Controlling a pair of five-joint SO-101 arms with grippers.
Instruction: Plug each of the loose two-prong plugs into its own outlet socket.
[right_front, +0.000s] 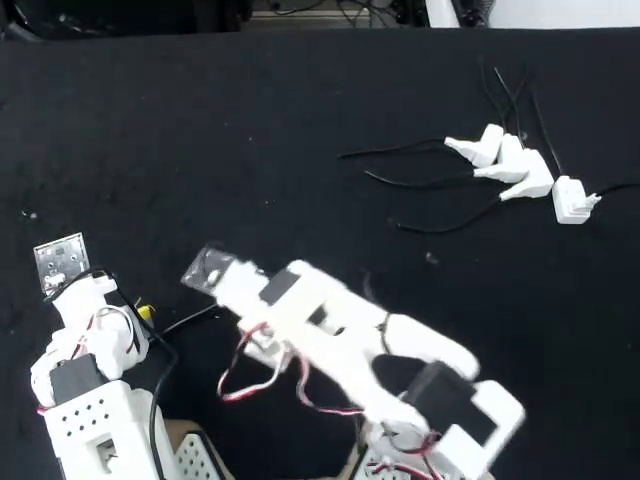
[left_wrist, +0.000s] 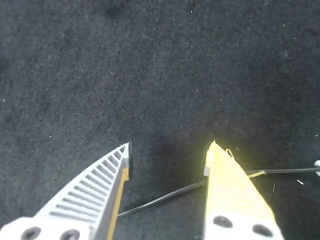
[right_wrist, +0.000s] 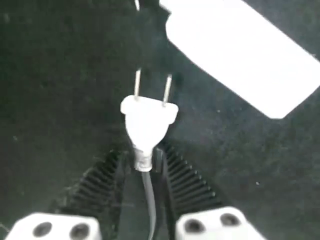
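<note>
Overhead, a black cloth table (right_front: 200, 120) has two white robot arms at its near edge. The right gripper (right_wrist: 144, 156) is closed on a white two-prong plug (right_wrist: 148, 117). It pinches the narrow neck where the cord leaves, and the prongs point away from the jaws. Seen from above, this gripper sits at about 7 o'clock from the table's centre. A blurred white block (right_wrist: 240, 50) lies near the prongs without touching them; what it is cannot be told.

The left gripper (left_wrist: 167, 147) hangs with its fingers spread and nothing between them. It is over bare cloth, and a thin black cable (left_wrist: 160, 200) runs beneath it. A cluster of white plug and socket pieces (right_front: 510, 165) with black cords lies at 2 o'clock, well apart from the held plug. A small white box (right_front: 570, 198) sits just beside the cluster.

Likely risks:
- **Weak grip:** the hold is on the neck, not the body. The plug may pivot or slip back when the prongs meet resistance, and so miss the slots.
- **Sliding socket:** the sockets look loose on the cloth, so an unbraced one would probably slide away under the push.
- **Snagged cord:** the trailing cord may drag or snag on the carry across the table.
- **Caught cable:** the black cable could be caught if the left fingers shut.
</note>
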